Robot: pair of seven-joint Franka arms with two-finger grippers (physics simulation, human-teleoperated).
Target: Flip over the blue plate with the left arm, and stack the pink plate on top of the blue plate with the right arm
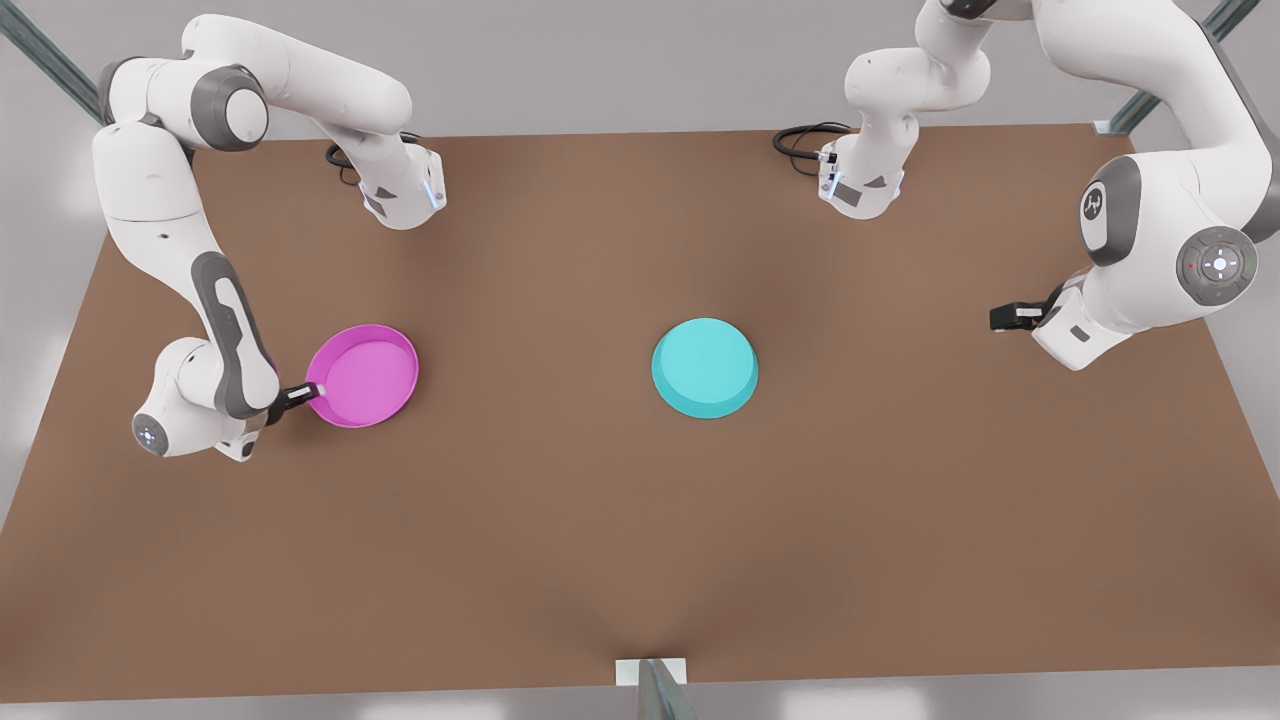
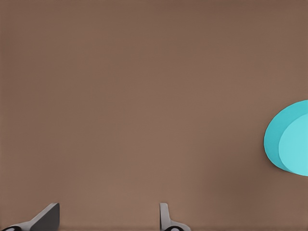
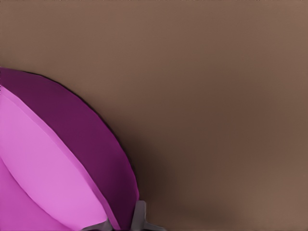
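Note:
The pink plate lies open side up toward the front view's left, and I cannot tell if it is off the table. My right gripper is shut on the plate's rim nearest that side. In the right wrist view the rim of the pink plate sits between the tips of the right gripper. The blue plate rests bottom up near the table's middle. My left gripper hovers open far toward the front view's right, well apart from it. The left wrist view shows the blue plate beyond the spread left gripper.
The brown table carries both arm bases at its back edge, each with a black cable. A metal post stands at the front edge. Bare tabletop separates the two plates.

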